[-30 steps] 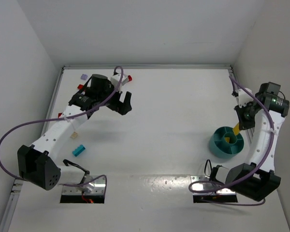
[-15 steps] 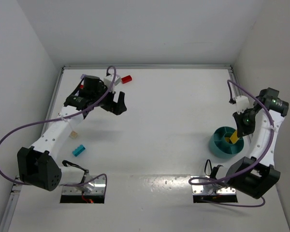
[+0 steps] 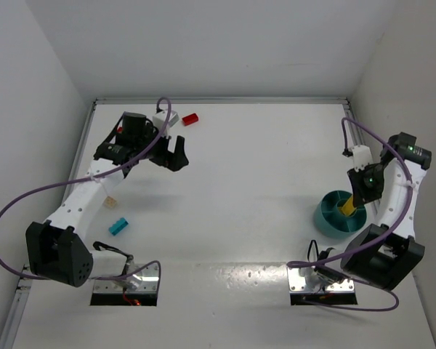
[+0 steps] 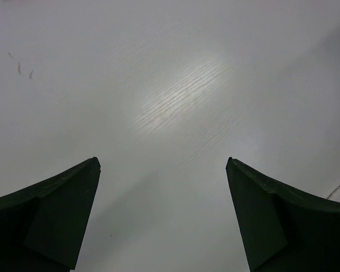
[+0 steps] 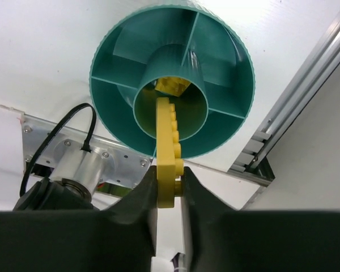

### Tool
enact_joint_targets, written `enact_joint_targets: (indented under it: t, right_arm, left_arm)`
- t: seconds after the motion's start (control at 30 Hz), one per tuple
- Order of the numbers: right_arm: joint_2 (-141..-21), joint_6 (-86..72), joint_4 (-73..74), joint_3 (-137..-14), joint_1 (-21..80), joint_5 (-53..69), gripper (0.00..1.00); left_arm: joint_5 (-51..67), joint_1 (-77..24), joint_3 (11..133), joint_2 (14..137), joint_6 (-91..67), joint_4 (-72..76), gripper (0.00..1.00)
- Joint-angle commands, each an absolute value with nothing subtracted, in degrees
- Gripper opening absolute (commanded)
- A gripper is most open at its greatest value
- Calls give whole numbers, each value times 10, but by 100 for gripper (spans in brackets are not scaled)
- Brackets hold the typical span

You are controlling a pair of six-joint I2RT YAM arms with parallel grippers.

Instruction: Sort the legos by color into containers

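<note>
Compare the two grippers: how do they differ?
The left gripper stands wide open and empty; the right gripper is shut on a long yellow brick. The left gripper hangs over the table; the right gripper points into the central ring of the teal dish. Both have dark fingers.

Bricks to the left, dish to the right on the tabletop (image 3: 261, 182).
The dish (image 3: 320, 215) sits near the right edge, toward the near side. The long brick (image 3: 346, 207), pinched between the fingers of the right gripper (image 3: 353, 198), has its tip over the dish's central ring, where a small brick (image 5: 171, 85) lies. The far brick (image 3: 190, 118) lies by the far edge, left of centre, and the left gripper (image 3: 173, 155), jaws apart, hangs just in front of it. Near the left edge, the rear brick (image 3: 111, 204) lies just behind the front brick (image 3: 118, 226).
</note>
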State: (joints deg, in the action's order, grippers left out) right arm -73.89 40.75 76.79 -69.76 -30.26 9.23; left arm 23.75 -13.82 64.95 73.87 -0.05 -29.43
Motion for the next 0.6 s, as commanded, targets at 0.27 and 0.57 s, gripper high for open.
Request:
enact_joint_targets:
  t: [0.27,0.57]
  right_arm:
    - [-734,424,802,-773,-305,177,64]
    - [-742,412,802,-822,-293,301,88]
  left_arm:
    - [251,-65,678,727,-16,-314,100]
    - [85,30,815,782,10,-454,100]
